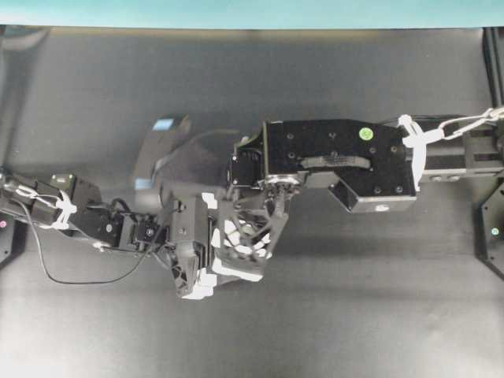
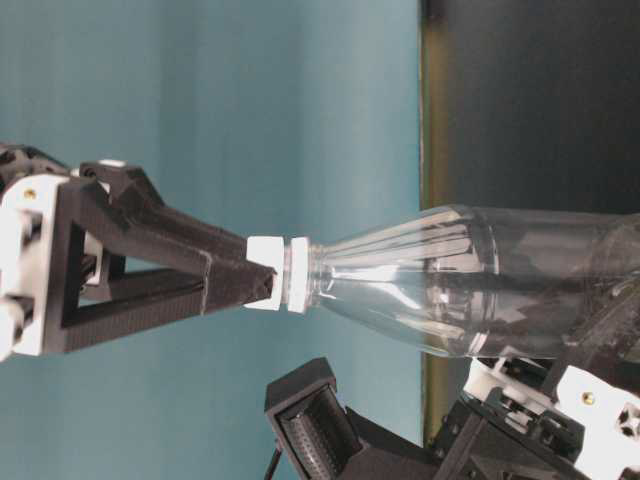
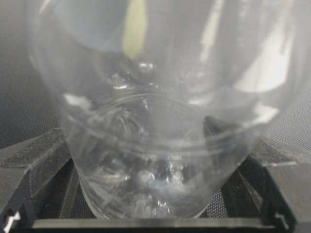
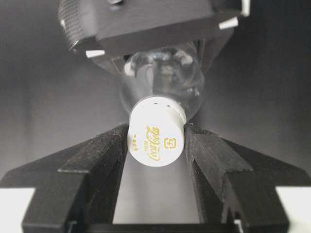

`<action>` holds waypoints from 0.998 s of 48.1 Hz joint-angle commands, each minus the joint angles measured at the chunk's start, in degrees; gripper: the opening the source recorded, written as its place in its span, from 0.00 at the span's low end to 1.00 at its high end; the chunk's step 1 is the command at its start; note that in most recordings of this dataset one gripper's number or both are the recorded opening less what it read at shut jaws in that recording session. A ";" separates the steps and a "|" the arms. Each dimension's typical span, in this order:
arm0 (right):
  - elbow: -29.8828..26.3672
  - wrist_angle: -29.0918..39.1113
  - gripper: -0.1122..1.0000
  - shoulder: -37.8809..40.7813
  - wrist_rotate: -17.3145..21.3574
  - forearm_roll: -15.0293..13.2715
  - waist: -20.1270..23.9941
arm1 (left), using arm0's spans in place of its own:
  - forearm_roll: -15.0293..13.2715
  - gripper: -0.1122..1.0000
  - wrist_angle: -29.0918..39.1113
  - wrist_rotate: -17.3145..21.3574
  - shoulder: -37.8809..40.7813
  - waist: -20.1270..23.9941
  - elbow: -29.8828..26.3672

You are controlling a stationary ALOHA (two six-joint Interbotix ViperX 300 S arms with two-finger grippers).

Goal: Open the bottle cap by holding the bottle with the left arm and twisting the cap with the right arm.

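Pinching the bottle cap (image 4: pixel 156 138) between right jaws — left jaws clasp the bottle (image 2: pixel 480 285) body.

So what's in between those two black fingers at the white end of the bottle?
The white bottle cap sits between the right gripper's fingers, which press on both its sides. The right wrist view shows this best.
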 commanded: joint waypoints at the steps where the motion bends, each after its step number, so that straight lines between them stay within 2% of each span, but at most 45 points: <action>1: -0.44 0.35 0.44 -0.18 -5.27 0.00 0.88 | 0.18 0.90 -0.09 0.09 -0.44 -0.26 -0.53; 4: -0.53 0.53 0.44 -0.18 -10.20 0.00 1.14 | 0.18 0.90 -0.09 0.09 -0.44 -0.26 -0.53; 10: -0.44 0.35 0.44 -0.18 -17.05 0.00 1.23 | 0.09 0.90 0.00 0.00 -0.44 -0.26 -0.53; 48: 1.23 -1.76 0.44 -0.62 -52.56 -1.67 1.85 | 0.18 0.90 0.00 -0.09 -0.35 -0.35 -0.88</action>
